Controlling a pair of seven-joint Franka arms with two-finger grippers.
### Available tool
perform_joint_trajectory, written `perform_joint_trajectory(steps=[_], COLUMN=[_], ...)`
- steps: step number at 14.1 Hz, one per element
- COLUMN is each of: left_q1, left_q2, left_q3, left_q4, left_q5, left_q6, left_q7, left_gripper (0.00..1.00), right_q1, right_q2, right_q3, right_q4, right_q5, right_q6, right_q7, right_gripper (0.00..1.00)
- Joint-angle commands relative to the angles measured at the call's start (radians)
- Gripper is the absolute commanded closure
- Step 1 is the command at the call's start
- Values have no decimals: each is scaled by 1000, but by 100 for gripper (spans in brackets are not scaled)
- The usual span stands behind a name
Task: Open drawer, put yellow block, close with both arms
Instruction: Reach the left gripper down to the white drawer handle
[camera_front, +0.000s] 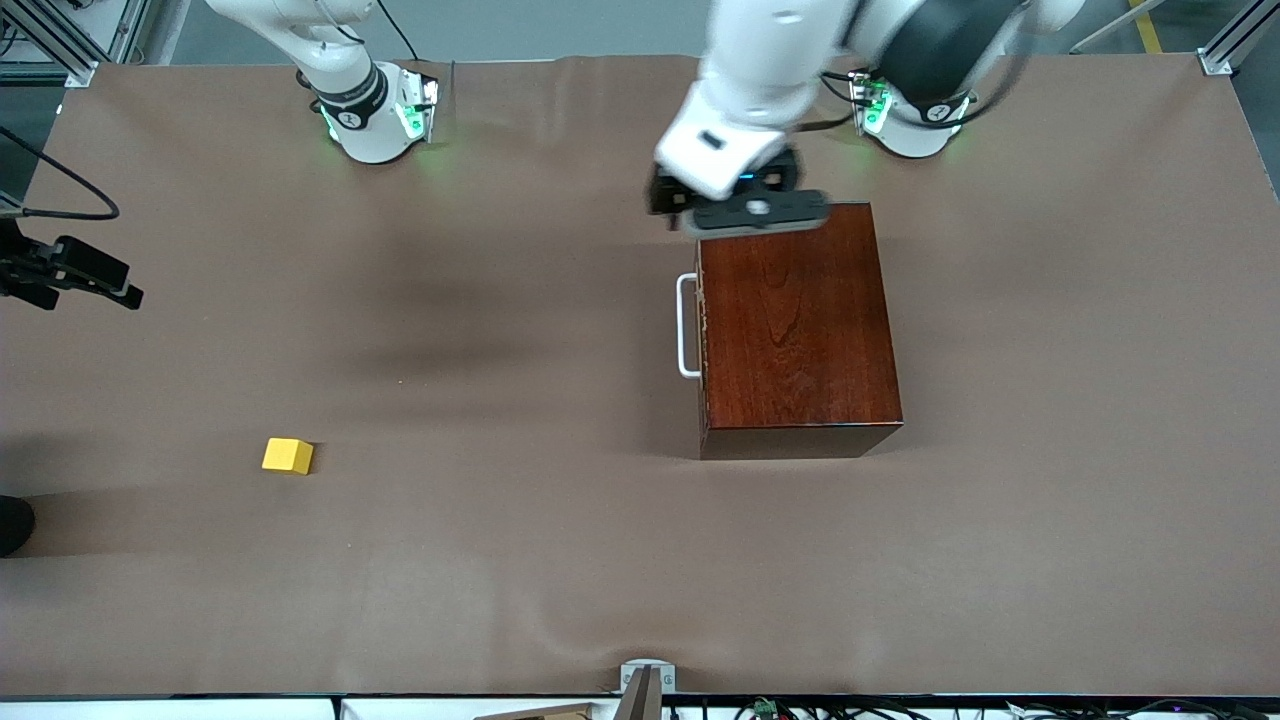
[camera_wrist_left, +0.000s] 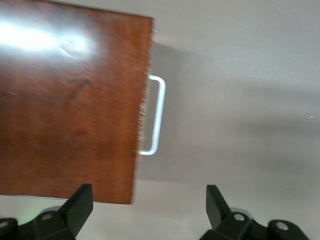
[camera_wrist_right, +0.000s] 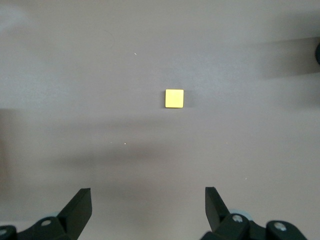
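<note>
The front view looks steeply down from high across the table, facing both arm bases along its top edge, and takes in the whole surface. The left wrist view looks down past its spread fingers at the mahogany box and white handle, close ahead of the jaws. The right wrist view looks straight down from higher up; the yellow block lies ahead of its jaws. The front view shares box and block with them.
</note>
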Motion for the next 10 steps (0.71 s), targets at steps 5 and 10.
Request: perform_joint_trajectory(steps=[5,10], left_q1=[-82,-128], left_q2=[134,243], left_q3=[17,17], left_q4=[51,51], left_q5=[27,172], left_q6=[71,94], left_q7=[-101,-97], left_gripper=[0,0], right_q1=[16,11], right_q2=[26,37], right_q3=[4,0], right_q4=[7,18], right_q5=[-13,-13], right_q6=[3,-7], right_q7=[-13,-2], right_gripper=[0,0])
